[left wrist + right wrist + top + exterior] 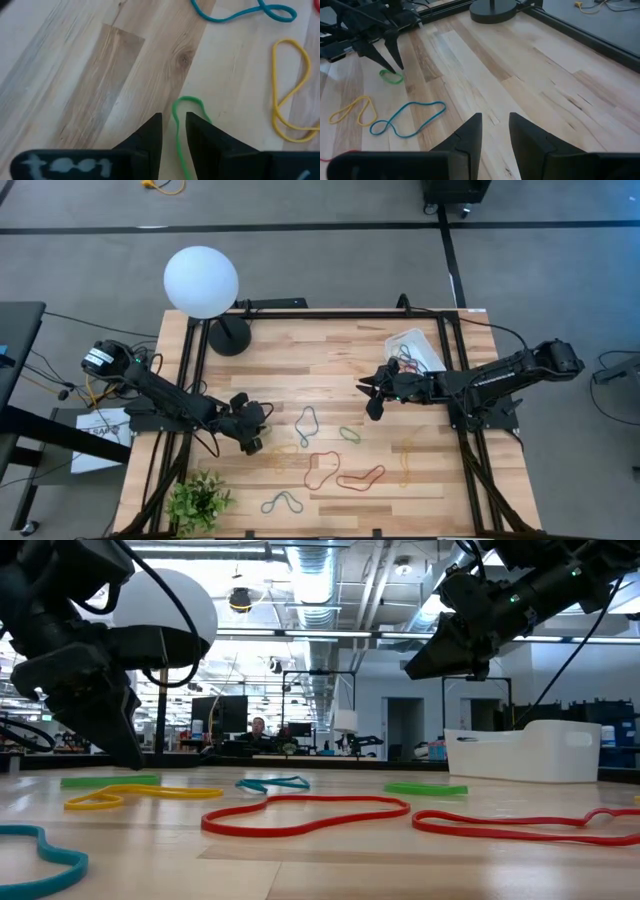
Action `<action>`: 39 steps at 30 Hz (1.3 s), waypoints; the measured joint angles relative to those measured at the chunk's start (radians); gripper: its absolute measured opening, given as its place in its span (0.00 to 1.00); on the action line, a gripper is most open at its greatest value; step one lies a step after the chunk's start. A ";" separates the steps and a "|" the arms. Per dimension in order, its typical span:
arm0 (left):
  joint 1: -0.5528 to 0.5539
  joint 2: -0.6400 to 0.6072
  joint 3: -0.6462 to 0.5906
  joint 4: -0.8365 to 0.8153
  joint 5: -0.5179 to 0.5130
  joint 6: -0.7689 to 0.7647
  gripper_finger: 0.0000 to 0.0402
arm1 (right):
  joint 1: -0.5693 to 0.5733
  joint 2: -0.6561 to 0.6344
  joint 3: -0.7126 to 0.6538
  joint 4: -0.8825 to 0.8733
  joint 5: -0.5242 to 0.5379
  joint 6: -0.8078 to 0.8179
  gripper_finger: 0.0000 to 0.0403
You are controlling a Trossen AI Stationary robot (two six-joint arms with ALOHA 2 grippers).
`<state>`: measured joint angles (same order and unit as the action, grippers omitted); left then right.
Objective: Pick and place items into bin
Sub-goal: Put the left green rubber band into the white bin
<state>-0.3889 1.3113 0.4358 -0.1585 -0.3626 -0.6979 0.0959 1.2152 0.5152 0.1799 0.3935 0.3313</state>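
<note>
I've got the left pincer (174, 131) down on the desk (330, 355), fingers narrowly straddling a green rubber band (186, 106) to pinch it, right pincer (368, 398) hovering empty, slightly parted, beside the white bin (432, 338)

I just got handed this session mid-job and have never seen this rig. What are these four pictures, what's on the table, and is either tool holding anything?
Two dark robot arms work at a wooden table. One picture looks straight down, one looks level across the table top, and one comes from each arm's wrist.

Loose rubber bands lie on the wood: a red one, a grey-blue one, a yellow one and others. The white bin, at the table's far right corner, already holds some bands.

The left tool is down at the table with its fingers either side of a green band, slightly apart, not yet closed on it. The right tool hangs above the table near the bin, open and holding nothing.

A white globe lamp and a small plant also stand there.
</note>
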 joint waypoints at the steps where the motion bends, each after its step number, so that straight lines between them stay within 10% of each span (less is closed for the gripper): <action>1: 0.000 0.000 0.000 0.000 0.000 0.000 0.19 | 0.000 0.000 0.000 0.000 0.000 0.000 0.23; 39: 0.000 0.000 0.000 -0.038 0.085 -0.050 0.19 | 0.000 0.000 0.000 0.000 0.000 0.000 0.23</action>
<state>-0.3893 1.3113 0.4358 -0.1963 -0.2777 -0.7483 0.0959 1.2152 0.5152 0.1802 0.3931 0.3313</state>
